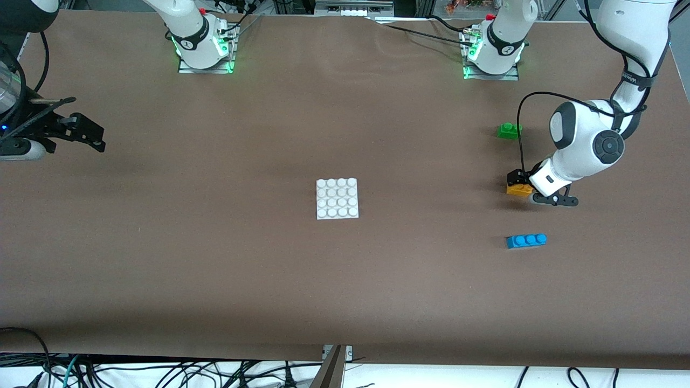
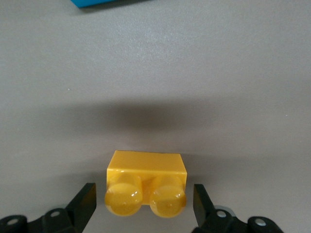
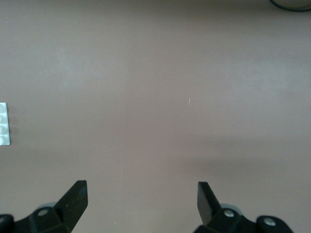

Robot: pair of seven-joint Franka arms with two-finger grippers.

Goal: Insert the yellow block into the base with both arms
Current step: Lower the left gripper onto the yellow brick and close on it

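The yellow block point(image 1: 518, 189) point(image 2: 146, 182) lies on the table toward the left arm's end, studs facing the left wrist camera. My left gripper point(image 1: 524, 187) point(image 2: 146, 199) is down over it, open, one finger on each side with a small gap to the block at both. The white studded base point(image 1: 337, 198) lies flat mid-table; its edge point(image 3: 3, 124) shows in the right wrist view. My right gripper point(image 1: 86, 134) point(image 3: 142, 194) hangs open and empty over bare table at the right arm's end, waiting.
A green brick point(image 1: 509, 130) lies farther from the front camera than the yellow block. A blue three-stud brick point(image 1: 526, 240) point(image 2: 95, 2) lies nearer to it. Brown table cloth spreads between the bricks and the base.
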